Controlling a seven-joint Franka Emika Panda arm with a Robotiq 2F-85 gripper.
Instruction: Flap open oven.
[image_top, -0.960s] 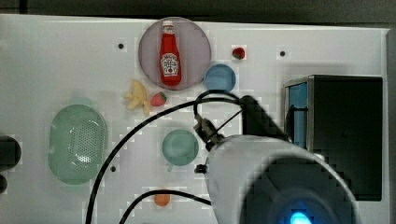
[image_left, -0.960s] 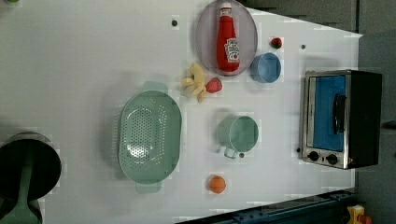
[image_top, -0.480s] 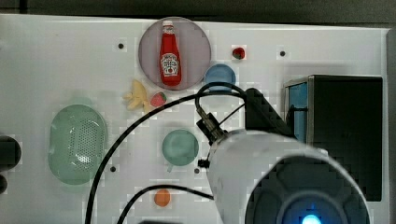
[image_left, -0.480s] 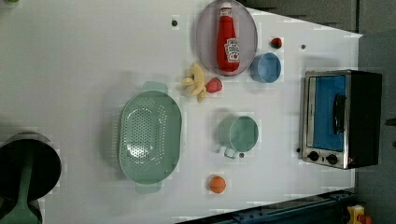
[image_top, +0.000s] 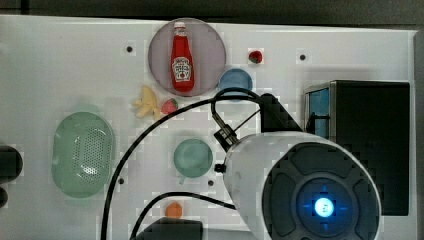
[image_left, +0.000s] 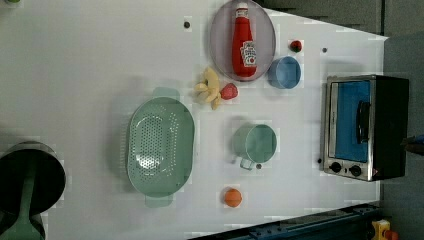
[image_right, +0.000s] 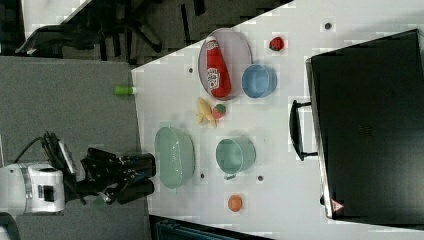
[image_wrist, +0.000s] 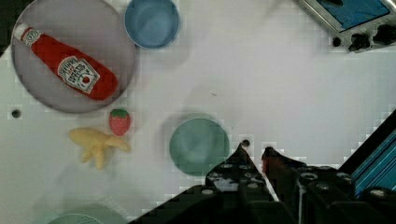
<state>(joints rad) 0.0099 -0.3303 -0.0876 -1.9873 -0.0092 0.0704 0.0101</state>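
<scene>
Oven (image_left: 365, 127) is sitting shut at the left view's right table edge, handle (image_left: 362, 122) untouched. Gripper (image_wrist: 254, 151) is hanging well apart above the table with fingers nearly together, holding nothing. Approach is pending; next move is calling for reaching the handle.

Oven (image_left: 367, 127): brushed silver metal frame, glossy blue-tinted glass door, matt black top. Table (image_left: 90, 60): smooth matt white. Colander (image_left: 160, 145): perforated pale-green plastic. Ketchup bottle (image_left: 243, 42): glossy red plastic, paper label.
</scene>
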